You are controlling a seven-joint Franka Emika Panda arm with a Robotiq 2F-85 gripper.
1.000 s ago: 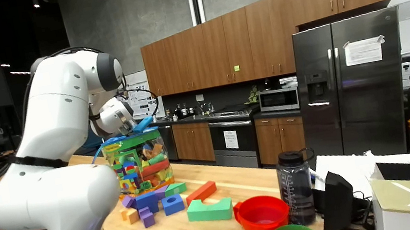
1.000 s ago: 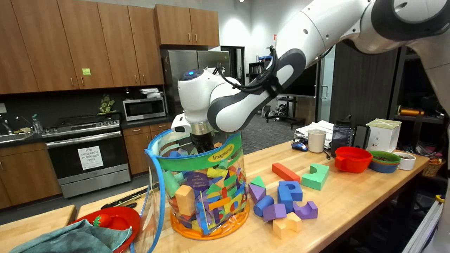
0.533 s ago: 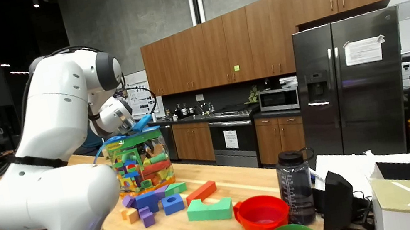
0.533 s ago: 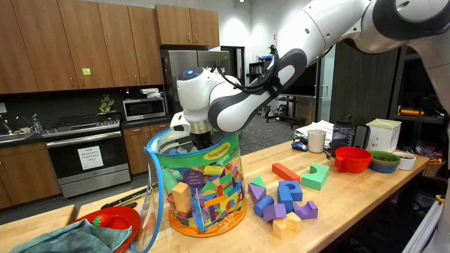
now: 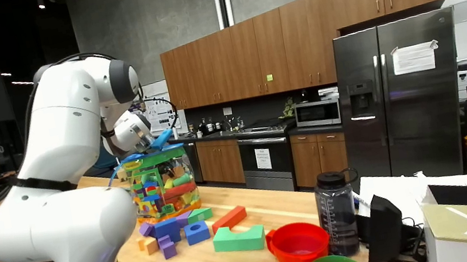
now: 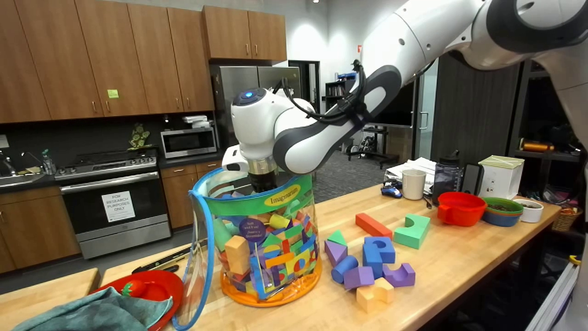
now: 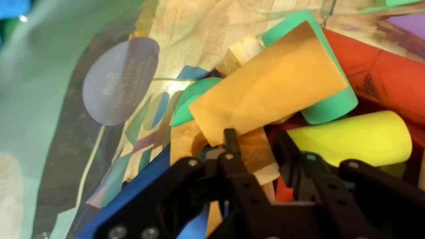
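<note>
My gripper (image 7: pixel 255 133) reaches down inside a clear zip bag (image 6: pixel 243 207) full of foam blocks, its fingers apart with a gap between them. One fingertip overlaps the lower corner of an orange slab (image 7: pixel 269 83) in the wrist view. A tan block (image 7: pixel 257 149) shows through the gap, partly under that slab; I see no grip on it. Beside the other finger lies a yellow cylinder (image 7: pixel 355 139). A green block (image 7: pixel 332 108) and a red block (image 7: pixel 385 66) lie past the slab. Bag and blocks mostly hide the fingers in both exterior views.
On the wooden table are a blue block (image 6: pixel 380 248), a red bar (image 6: pixel 373 226), a green arch (image 6: pixel 412 231) and several other loose blocks. Farther along stand a red cup (image 5: pixel 300 249), a dark bottle (image 5: pixel 337 213) and a green bowl (image 5: pixel 335 261). A red plate (image 6: pixel 161 280) holds a cloth.
My jaws have come partly together. An orange block seen near the gripper at the bag's top no longer shows there. The bag has shifted slightly, and the arm has hardly moved.
</note>
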